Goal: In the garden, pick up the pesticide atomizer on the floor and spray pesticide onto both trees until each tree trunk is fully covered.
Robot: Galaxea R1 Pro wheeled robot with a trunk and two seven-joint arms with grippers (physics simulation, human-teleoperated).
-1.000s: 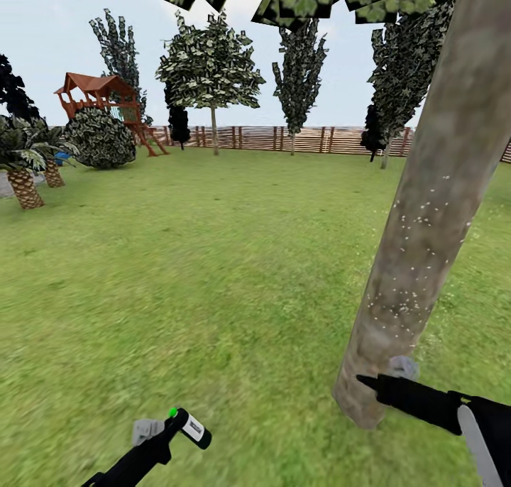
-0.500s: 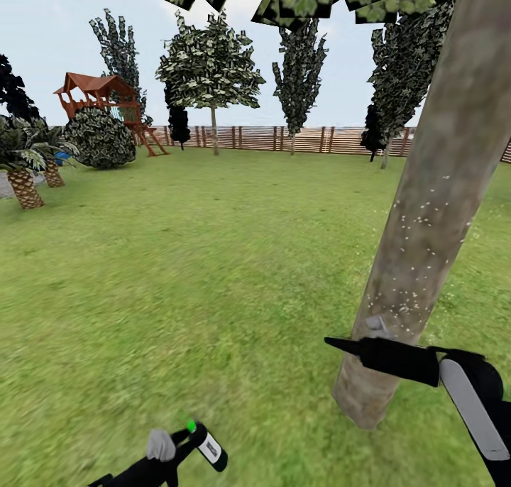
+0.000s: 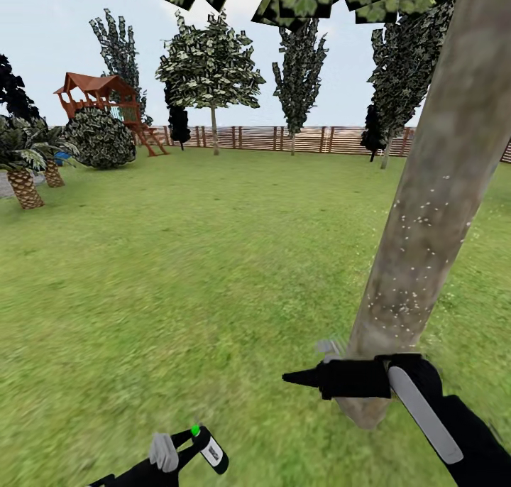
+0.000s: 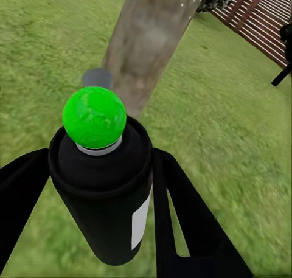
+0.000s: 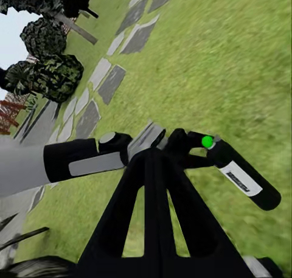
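Note:
The pesticide atomizer [image 3: 211,453], a black can with a white label and a green knob, sits between the fingers of my left gripper [image 3: 186,446] low over the grass. In the left wrist view the atomizer [image 4: 103,187] points at the near tree trunk [image 4: 152,41]. That thick grey-brown trunk [image 3: 433,210] leans up at the right, with white pesticide specks [image 3: 404,224] on its middle and lower bark. My right gripper [image 3: 294,378] is shut on nothing, its tip left of the trunk's base; its fingers meet in a point [image 5: 152,156]. A second broad-crowned tree [image 3: 211,68] stands far off by the fence.
Open lawn [image 3: 177,260] stretches to a brown slatted fence [image 3: 284,138]. A red-brown play tower [image 3: 99,93], a round bush [image 3: 103,139] and short palms [image 3: 25,182] stand at the far left. Dark conifers [image 3: 301,68] line the fence. A stone-slab path [image 5: 112,83] runs to my left.
My right gripper has swung left across the trunk's base and its arm has risen. My left gripper has sunk a little with the atomizer. The camera has held still.

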